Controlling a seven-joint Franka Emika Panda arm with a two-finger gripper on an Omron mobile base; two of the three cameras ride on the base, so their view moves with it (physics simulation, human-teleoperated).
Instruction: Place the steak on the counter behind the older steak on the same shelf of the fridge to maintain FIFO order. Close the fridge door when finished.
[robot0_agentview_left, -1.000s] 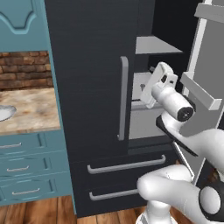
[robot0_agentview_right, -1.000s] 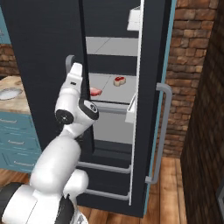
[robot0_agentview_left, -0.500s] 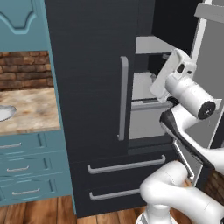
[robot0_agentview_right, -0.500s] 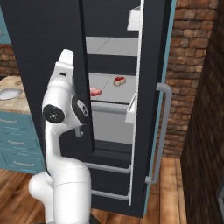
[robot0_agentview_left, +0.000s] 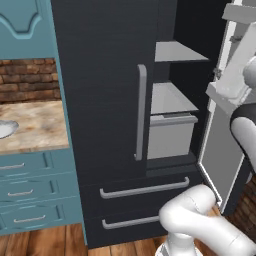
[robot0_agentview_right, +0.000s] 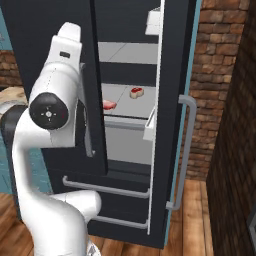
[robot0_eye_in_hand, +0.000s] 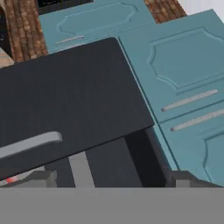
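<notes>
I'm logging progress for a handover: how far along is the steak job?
Placement looks done: the thick red steak with a cream rim sits behind the flat pink steak on the light-grey fridge shelf above the grey drawer. Nothing appears to be in hand; the arm is raised outside the fridge. Left: the dark charcoal fridge door is open and needs closing.

No lettering, label, brand mark or number can be read on anything in these views.
</notes>
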